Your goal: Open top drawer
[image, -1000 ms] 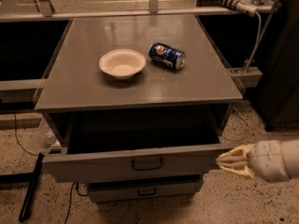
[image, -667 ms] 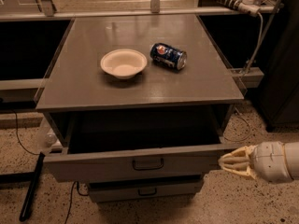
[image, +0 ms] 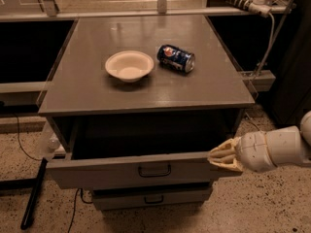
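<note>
Since the top drawer [image: 97, 174] stands well out, I judge opening nearly done, my gripper [image: 221, 155] at its right front corner, whether gripping I cannot tell.

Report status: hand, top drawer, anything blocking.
Hand at right end of top drawer front. Drawer open, interior showing. Bowl, can on cabinet top, not blocking.

The grey tabletop [image: 87, 89] carries a white bowl [image: 129, 65] and a toppled blue can [image: 176, 58]; the gripper [image: 215, 157] sits below its front-right corner.
</note>
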